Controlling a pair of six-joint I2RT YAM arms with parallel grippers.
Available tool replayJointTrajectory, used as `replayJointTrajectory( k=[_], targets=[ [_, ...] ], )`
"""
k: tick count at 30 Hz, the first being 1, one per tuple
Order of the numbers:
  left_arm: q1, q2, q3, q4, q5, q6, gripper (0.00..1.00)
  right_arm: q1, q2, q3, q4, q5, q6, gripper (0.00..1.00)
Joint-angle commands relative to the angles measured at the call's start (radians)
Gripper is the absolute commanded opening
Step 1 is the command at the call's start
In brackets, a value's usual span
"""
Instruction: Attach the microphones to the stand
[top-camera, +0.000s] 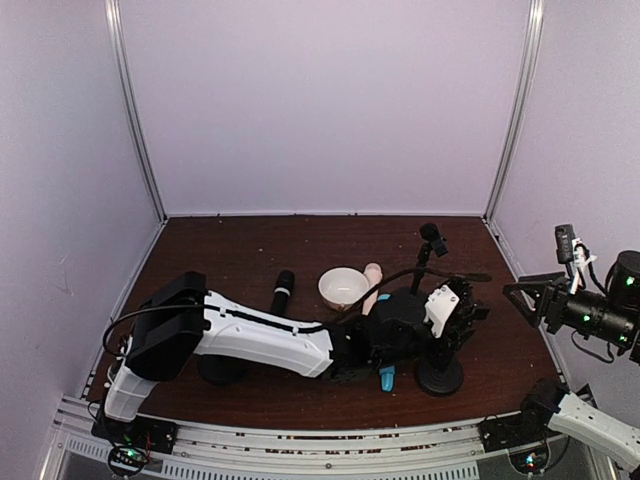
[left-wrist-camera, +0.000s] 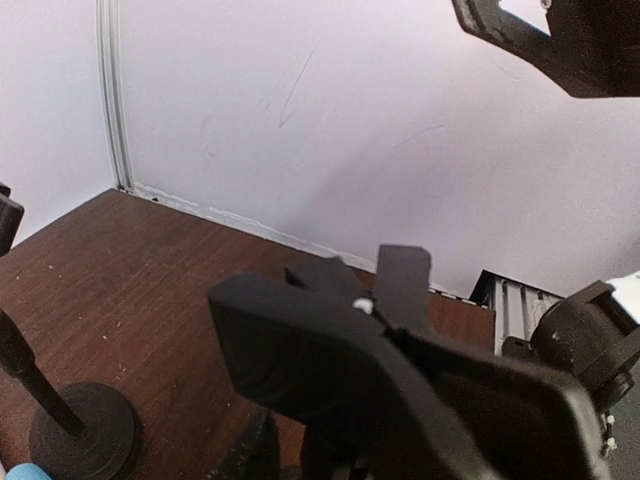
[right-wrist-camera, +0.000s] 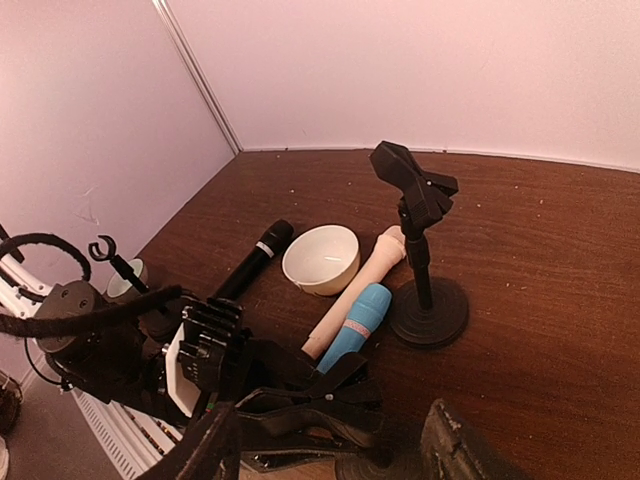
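Three microphones lie on the table: black (top-camera: 283, 290), cream-pink (top-camera: 372, 278) and light blue (right-wrist-camera: 355, 325), the blue one mostly hidden under my left arm in the top view. One stand (top-camera: 431, 240) rises behind them with its clip empty. A second stand (top-camera: 440, 377) is nearer. My left gripper (top-camera: 457, 310) is over it, shut on its black spring clip (right-wrist-camera: 330, 405), whose jaws look splayed. That clip (left-wrist-camera: 300, 340) fills the left wrist view. My right gripper (top-camera: 527, 292) hovers open to the right of this stand, with nothing between its fingers (right-wrist-camera: 455, 445).
A white bowl (top-camera: 343, 287) sits between the black and cream-pink microphones. A second small bowl (right-wrist-camera: 125, 285) is at the left by my left arm's base. Pale walls close in the back and both sides. My left arm (top-camera: 260, 335) lies across the front of the table.
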Motion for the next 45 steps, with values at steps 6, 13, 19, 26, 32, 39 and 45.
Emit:
replayJointTrajectory(
  k=[6,13,19,26,32,39,45],
  targets=[
    [0.002,-0.004,0.053,0.032,0.113,0.036,0.16,0.006,-0.02,-0.006,-0.003,0.036,-0.001,0.63],
    [0.004,-0.178,-0.021,0.043,0.344,0.203,0.01,0.006,-0.007,0.088,-0.007,0.01,0.013,0.62],
    [0.013,-0.368,-0.096,-0.125,0.462,0.306,0.0,0.006,0.039,0.107,-0.018,0.023,-0.05,0.62],
    [0.032,-0.584,-0.297,-0.214,0.393,0.368,0.0,0.006,0.052,-0.039,0.16,-0.092,-0.05,0.62],
    [0.102,-0.706,-0.532,-0.094,0.411,0.368,0.0,0.006,0.103,-0.167,0.333,-0.168,-0.037,0.62],
    [0.176,-0.718,-0.686,0.041,0.463,0.378,0.0,0.006,0.145,-0.224,0.4,-0.204,0.009,0.61],
    [0.213,-0.67,-0.741,0.153,0.514,0.376,0.0,0.006,0.118,-0.278,0.413,-0.211,0.026,0.6]
  ],
)
